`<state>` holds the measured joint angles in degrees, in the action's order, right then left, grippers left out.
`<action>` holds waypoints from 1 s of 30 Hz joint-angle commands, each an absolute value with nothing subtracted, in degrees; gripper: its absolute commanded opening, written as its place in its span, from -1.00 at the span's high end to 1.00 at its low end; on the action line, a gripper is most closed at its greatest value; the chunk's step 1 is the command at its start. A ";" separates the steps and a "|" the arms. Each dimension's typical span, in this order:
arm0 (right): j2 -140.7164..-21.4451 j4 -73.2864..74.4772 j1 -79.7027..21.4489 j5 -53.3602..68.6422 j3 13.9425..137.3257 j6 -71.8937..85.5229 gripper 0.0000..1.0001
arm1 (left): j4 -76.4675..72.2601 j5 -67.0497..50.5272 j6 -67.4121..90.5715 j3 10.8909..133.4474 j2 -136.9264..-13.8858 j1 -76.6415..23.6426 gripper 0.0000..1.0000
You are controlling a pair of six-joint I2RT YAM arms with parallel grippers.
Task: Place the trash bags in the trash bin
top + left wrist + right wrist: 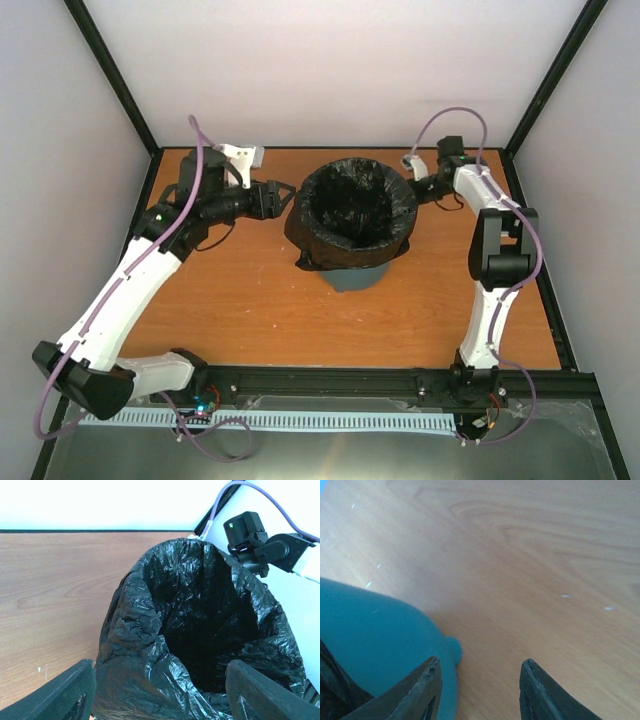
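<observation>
The trash bag [350,210] lines the trash bin [356,276] mid-bench [250,295], its edge folded over the rim. Thin glossy film, likely light, limp and slippery: pinch a bunched fold at the rim. Beside its skirt the left hand [275,198] is spread; the right hand [480,662], spread and empty, sits by the bin's wall

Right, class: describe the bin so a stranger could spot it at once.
Start at the orange wooden table. Toward the middle of its far side stands a round teal bin. A glossy, wrinkled black bag draped over its rim sets it apart.
</observation>
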<state>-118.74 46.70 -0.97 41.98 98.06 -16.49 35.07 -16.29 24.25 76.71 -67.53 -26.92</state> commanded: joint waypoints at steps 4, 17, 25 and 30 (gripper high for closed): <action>-114.96 44.56 -8.81 45.31 87.75 -22.58 0.13 | 47.28 -21.70 13.18 87.45 -71.34 -27.50 -0.40; -101.62 42.91 -12.59 35.93 74.42 -22.07 0.13 | 57.00 -25.77 7.78 89.40 -75.06 -34.14 -0.24; -88.95 47.14 -4.95 36.45 74.13 -19.13 0.06 | 59.99 -19.76 6.00 91.76 -83.63 -40.88 -0.10; -77.31 44.57 -4.92 37.38 66.05 -14.99 0.02 | 59.60 -15.44 5.20 91.27 -89.88 -41.19 -0.14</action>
